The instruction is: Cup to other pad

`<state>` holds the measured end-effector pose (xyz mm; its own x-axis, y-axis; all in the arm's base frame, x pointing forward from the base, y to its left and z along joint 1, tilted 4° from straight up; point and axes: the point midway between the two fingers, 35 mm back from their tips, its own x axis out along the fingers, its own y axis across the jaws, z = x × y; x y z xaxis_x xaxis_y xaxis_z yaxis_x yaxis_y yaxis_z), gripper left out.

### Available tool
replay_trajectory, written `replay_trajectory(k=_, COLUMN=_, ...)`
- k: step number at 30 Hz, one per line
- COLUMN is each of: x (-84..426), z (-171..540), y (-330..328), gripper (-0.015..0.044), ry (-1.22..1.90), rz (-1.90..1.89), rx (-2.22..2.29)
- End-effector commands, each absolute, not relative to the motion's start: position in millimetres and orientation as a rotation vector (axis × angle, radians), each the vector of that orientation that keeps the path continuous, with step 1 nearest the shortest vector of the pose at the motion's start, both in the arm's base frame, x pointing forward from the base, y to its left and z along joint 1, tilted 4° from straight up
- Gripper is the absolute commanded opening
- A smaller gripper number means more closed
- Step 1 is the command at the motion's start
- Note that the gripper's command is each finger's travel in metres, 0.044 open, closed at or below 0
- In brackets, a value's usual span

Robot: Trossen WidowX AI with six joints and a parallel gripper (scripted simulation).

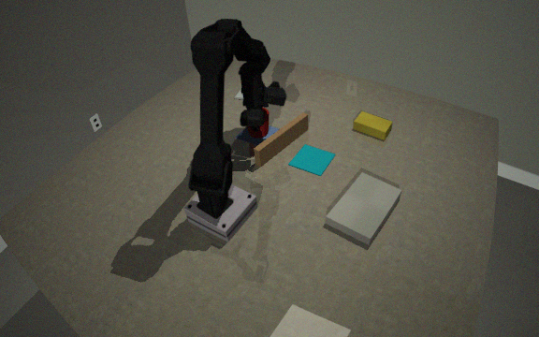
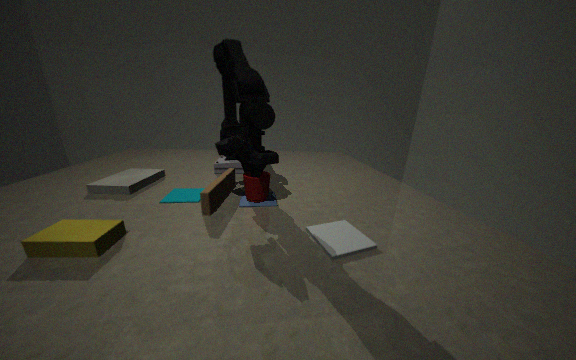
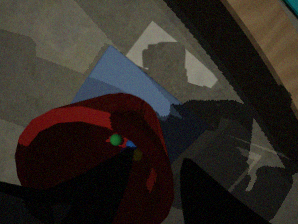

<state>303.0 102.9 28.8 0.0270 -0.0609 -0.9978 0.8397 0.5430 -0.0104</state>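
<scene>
Taking the top view left to right, we are using the cup as the centre of our clock.

Item: wall outlet [image 1: 95, 123], sitting at nine o'clock.

Item: pale base [image 1: 241, 198] [image 2: 220, 170], lying at seven o'clock and carrying the black arm [image 1: 211, 103] [image 2: 255, 100].

Item: white tile [image 1: 239, 96] [image 2: 340, 237], lying at eleven o'clock, partly hiding behind the arm.

Item: gripper [image 1: 254, 128] [image 2: 257, 172] [image 3: 157, 160], pointing down at the cup, fingers standing partly apart. In the wrist view we are seeing one dark finger crossing the cup's mouth and the other standing outside its wall; we are counting the tool as released, clenching nothing.

Item: red cup [image 1: 262, 124] [image 2: 256, 187] [image 3: 75, 116], standing on the blue pad [image 1: 250, 136] [image 2: 248, 202] [image 3: 115, 70], away from the other pad. A green marble [image 3: 115, 140] and a blue marble [image 3: 131, 145] are showing inside; the finger is hiding part of the interior.

Item: wooden barrier [image 1: 281, 139] [image 2: 218, 192] [image 3: 265, 35], standing at four o'clock, between the two pads.

Item: pale panel [image 1: 309, 323], showing partly between five and six o'clock.

Item: teal pad [image 1: 312, 160] [image 2: 180, 195] [image 3: 294, 4], lying flat at four o'clock, beyond the barrier.

Item: grey slab [image 1: 363, 207] [image 2: 125, 181], lying farther out at four o'clock.

Item: yellow block [image 1: 372, 125] [image 2: 68, 237], resting at three o'clock.
</scene>
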Motion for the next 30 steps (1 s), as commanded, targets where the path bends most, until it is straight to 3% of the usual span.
replay_trajectory(k=1, x=301, z=22, y=101, gripper=0.0148, ry=1.377, rz=-0.808, rx=0.73)
replay_trajectory(k=5, x=301, z=22, y=101, gripper=0.0148, ry=1.377, rz=-0.808, rx=0.73)
replay_trajectory(k=8, x=302, z=24, y=102, gripper=0.0069, ry=1.376, rz=-0.806, rx=0.736)
replay_trajectory(k=18, x=302, z=24, y=102, gripper=0.0002, ry=1.376, rz=-0.806, rx=0.736)
replay_trajectory(k=30, x=304, z=50, y=105, gripper=0.0, ry=1.376, rz=-0.806, rx=0.734)
